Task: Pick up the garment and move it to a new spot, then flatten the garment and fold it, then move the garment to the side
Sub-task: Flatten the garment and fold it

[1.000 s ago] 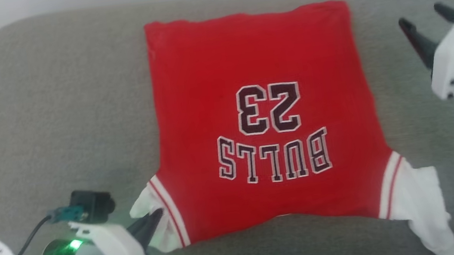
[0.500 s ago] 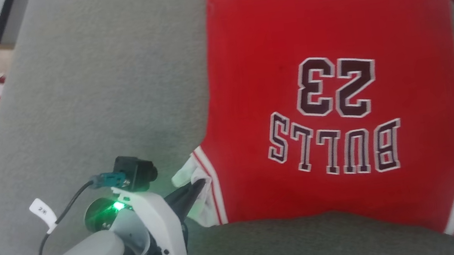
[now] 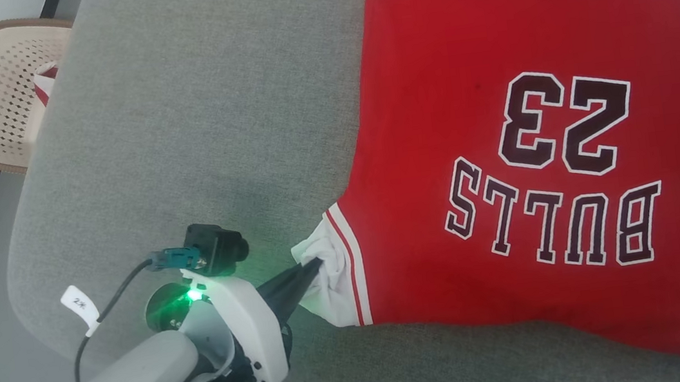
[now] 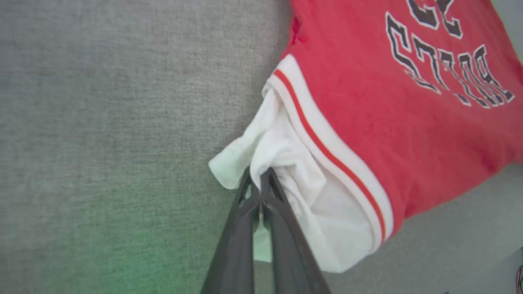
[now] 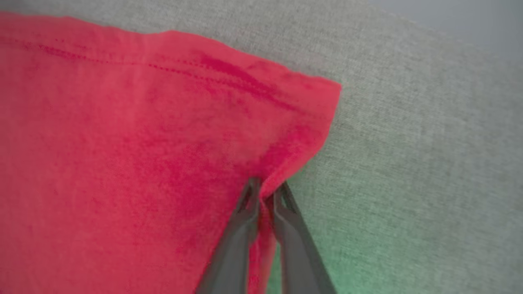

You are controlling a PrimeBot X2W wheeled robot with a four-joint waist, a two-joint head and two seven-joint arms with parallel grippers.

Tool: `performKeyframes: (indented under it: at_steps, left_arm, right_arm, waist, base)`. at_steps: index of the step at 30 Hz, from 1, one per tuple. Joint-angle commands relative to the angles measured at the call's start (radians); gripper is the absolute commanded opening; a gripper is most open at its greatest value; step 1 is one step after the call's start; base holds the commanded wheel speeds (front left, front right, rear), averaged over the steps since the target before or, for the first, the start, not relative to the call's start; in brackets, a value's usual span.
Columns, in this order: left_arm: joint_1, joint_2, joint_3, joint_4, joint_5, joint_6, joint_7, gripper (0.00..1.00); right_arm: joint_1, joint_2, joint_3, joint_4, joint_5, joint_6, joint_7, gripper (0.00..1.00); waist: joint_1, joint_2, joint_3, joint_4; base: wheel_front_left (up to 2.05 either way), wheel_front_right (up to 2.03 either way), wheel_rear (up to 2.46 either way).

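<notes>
At the near edge of the grey cushion (image 3: 195, 118), the left gripper (image 3: 317, 262) is clamped fully on the white sleeve end of the garment (image 3: 462, 72), which is spread flat. Bare cushion is left open on its left. "BULLS 23" is read upside down, the hem pointed away, the long axis run near to far. Near the hem, the right gripper (image 5: 266, 188) is pinched onto the red side edge. A basket (image 3: 1, 122) is seen beyond the cushion's left edge.

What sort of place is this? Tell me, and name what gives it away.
Probably a home-like room set up for folding laundry: a grey upholstered surface, sofa-like, bears a spread red jersey, and a beige perforated laundry basket stands on the floor beside it.
</notes>
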Motion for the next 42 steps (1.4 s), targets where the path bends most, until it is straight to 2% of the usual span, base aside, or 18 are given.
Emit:
performKeyframes:
  at_steps: [1, 5, 9, 12, 19, 20, 24, 29, 33, 38, 42]
  left_arm:
    - [-0.008, 0.004, 0.002, 0.013, 0.003, -0.004, -0.003, 0.0]
    - [-0.001, 0.018, 0.012, 0.028, -0.006, -0.004, -0.013, 0.0]
    - [0.014, 0.036, 0.019, 0.031, -0.011, 0.002, -0.018, 0.0]
    - [0.026, 0.051, 0.025, 0.028, -0.019, 0.004, -0.025, 0.0]
    - [0.059, 0.092, 0.035, 0.02, -0.033, 0.023, -0.034, 0.0]
    - [0.059, 0.092, 0.035, 0.02, -0.033, 0.023, -0.034, 0.0]
    - [0.08, 0.121, 0.041, 0.009, -0.042, 0.035, -0.039, 0.0]
    - [0.103, 0.157, 0.048, -0.019, -0.052, 0.055, -0.043, 0.0]
    - [0.126, 0.192, 0.052, -0.055, -0.057, 0.078, -0.044, 0.0]
    - [0.143, 0.216, 0.057, -0.09, -0.062, 0.098, -0.045, 0.0]
    - [0.155, 0.228, 0.059, -0.11, -0.066, 0.111, -0.045, 0.0]
  right_arm:
    - [0.052, -0.006, -0.003, 0.048, -0.015, -0.003, 0.002, 0.0]
    - [0.038, 0.018, 0.005, 0.04, -0.019, -0.003, -0.01, 0.0]
    - [0.062, 0.055, 0.088, -0.036, 0.021, -0.002, -0.009, 0.0]
    - [0.114, 0.054, 0.169, -0.131, 0.092, -0.002, -0.005, 0.0]
    - [0.303, -0.055, 0.314, -0.447, 0.317, -0.002, -0.006, 0.0]
    - [0.303, -0.055, 0.314, -0.447, 0.317, -0.002, -0.006, 0.0]
    - [0.442, -0.124, 0.331, -0.627, 0.414, -0.002, -0.013, 0.0]
    - [0.636, -0.175, 0.288, -0.811, 0.483, -0.002, -0.012, 0.0]
    - [0.838, -0.181, 0.223, -0.961, 0.476, -0.002, 0.013, 0.0]
    - [1.026, -0.12, 0.123, -1.05, 0.437, -0.002, 0.02, 0.0]
    - [1.13, -0.05, 0.057, -1.07, 0.382, -0.002, 0.013, 0.0]
  waist:
    - [0.0, 0.0, -0.003, -0.007]
    - [0.0, 0.0, -0.024, -0.034]
    - [0.0, 0.0, -0.054, -0.076]
    - [0.0, 0.0, -0.08, -0.112]
    - [0.0, 0.0, -0.135, -0.197]
    - [0.0, 0.0, -0.135, -0.197]
    - [0.0, 0.0, -0.158, -0.246]
    - [0.0, 0.0, -0.184, -0.299]
    - [0.0, 0.0, -0.204, -0.344]
    - [0.0, 0.0, -0.218, -0.372]
    - [0.0, 0.0, -0.225, -0.386]
  base:
    - [0.0, 0.0, 0.0]
    - [0.0, 0.0, 0.0]
    - [0.0, 0.0, 0.0]
    - [0.0, 0.0, 0.0]
    - [0.0, 0.0, 0.0]
    - [0.0, 0.0, 0.0]
    - [0.0, 0.0, 0.0]
    - [0.0, 0.0, 0.0]
    - [0.0, 0.0, 0.0]
    - [0.0, 0.0, 0.0]
    - [0.0, 0.0, 0.0]
